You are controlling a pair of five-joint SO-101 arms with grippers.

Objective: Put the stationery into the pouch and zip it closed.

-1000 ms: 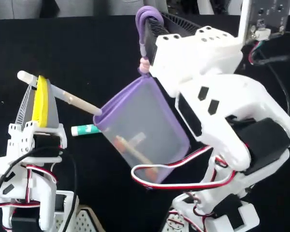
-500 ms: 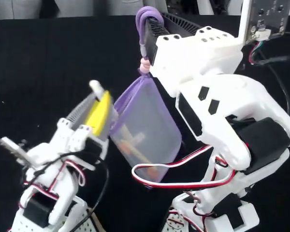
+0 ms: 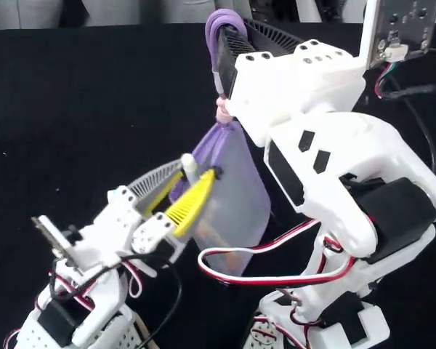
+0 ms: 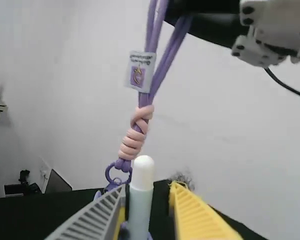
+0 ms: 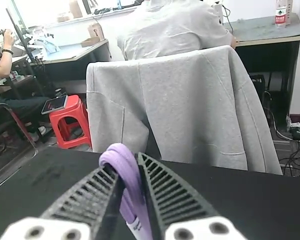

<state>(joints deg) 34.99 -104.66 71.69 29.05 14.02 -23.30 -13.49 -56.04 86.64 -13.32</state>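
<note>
A translucent purple pouch [image 3: 236, 193] hangs over the black table by its purple strap [image 3: 219, 25]. My right gripper [image 3: 229, 36] is shut on that strap; in the right wrist view the strap [image 5: 121, 159] sits pinched between the black fingers [image 5: 160, 192]. Orange items [image 3: 229, 256] show faintly through the pouch's lower part. My left gripper [image 3: 195, 174], with one grey and one yellow finger, is part open around a white pen [image 3: 190, 167] whose tip rests at the pouch's upper edge. In the left wrist view the pen [image 4: 141, 195] stands between the fingers, just below the pink coil [image 4: 135, 137] on the strap.
The right arm's white body [image 3: 334, 160] fills the right half of the table, with a red-and-white cable [image 3: 276, 273] looping beside the pouch's bottom. A circuit board [image 3: 407, 25] stands at the back right. Bare black table [image 3: 80, 109] lies to the left.
My left arm has swung right and forward, carrying the pen from well left of the pouch to its top edge. The pouch has turned narrower to the camera.
</note>
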